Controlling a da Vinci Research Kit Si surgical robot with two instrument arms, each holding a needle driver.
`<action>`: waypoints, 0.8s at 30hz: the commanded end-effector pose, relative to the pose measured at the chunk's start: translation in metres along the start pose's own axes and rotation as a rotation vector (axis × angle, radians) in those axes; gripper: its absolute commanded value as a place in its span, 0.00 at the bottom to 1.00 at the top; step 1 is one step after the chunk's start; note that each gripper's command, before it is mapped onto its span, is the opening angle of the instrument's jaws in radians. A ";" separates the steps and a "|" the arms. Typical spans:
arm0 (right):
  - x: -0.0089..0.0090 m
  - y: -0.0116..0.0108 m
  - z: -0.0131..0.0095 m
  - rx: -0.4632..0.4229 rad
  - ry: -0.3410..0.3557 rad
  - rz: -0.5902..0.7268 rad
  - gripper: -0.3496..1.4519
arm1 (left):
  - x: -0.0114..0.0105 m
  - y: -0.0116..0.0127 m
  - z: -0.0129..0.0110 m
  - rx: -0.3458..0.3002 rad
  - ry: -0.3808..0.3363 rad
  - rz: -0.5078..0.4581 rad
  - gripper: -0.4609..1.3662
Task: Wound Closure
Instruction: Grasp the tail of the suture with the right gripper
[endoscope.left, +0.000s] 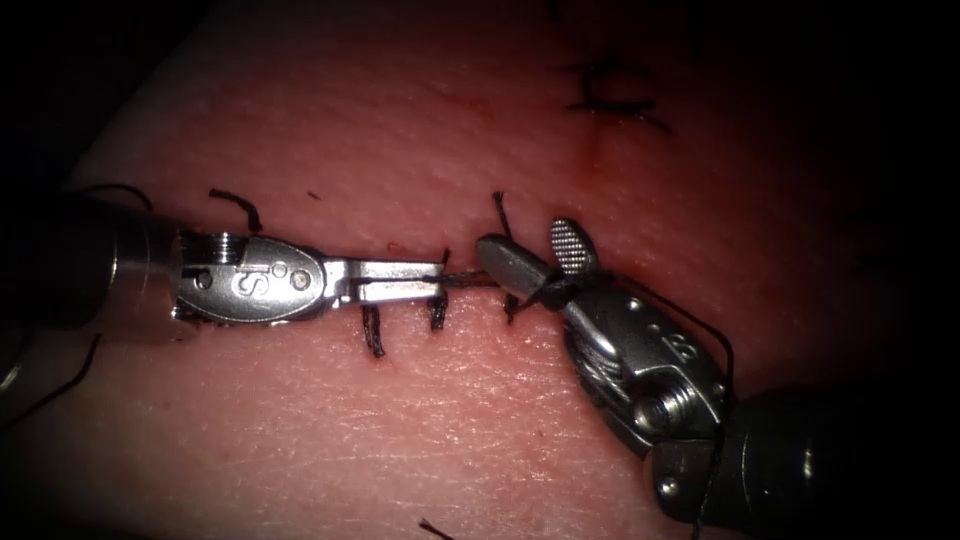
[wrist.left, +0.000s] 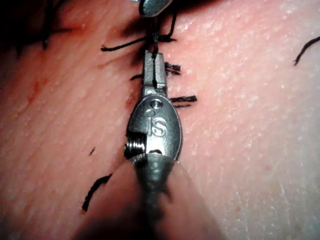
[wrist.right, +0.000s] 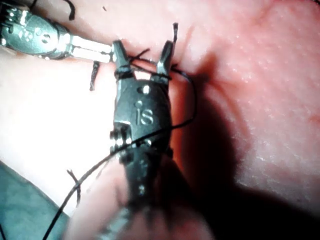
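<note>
My left tool (endoscope.left: 438, 281) reaches in from the left along the stitched cut (endoscope.left: 405, 300), its jaws shut on a short stretch of black thread (endoscope.left: 470, 279). That thread runs straight across to my right tool (endoscope.left: 524, 240), whose jaws stand open. Thread loops around the base of its jaws (endoscope.left: 545, 294), then trails down along its wrist (endoscope.left: 726, 370). The left wrist view shows the left tool (wrist.left: 154, 57) pinching the thread (wrist.left: 155, 39). In the right wrist view the right tool (wrist.right: 143, 47) is spread wide with the thread (wrist.right: 150, 75) wound across it.
Three finished stitches with cut ends (endoscope.left: 372, 332) (endoscope.left: 438, 312) (endoscope.left: 510, 305) cross the cut on the tissue (endoscope.left: 420, 430). More dark stitches (endoscope.left: 610, 95) lie near the top, a little right of centre. Loose thread ends (endoscope.left: 238, 203) rest near the left tool's wrist.
</note>
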 end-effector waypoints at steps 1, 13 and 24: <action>-0.0001 -0.0001 -0.0001 0.001 0.000 0.000 0.52 | 0.0000 -0.0001 0.0000 -0.006 0.001 0.003 0.06; -0.0006 -0.0010 -0.0010 0.021 0.005 -0.013 0.52 | 0.0011 -0.0009 0.0009 0.005 0.003 0.002 0.06; -0.0016 -0.0017 -0.0013 0.041 0.007 -0.015 0.51 | 0.0009 -0.0015 0.0020 0.016 0.000 -0.016 0.06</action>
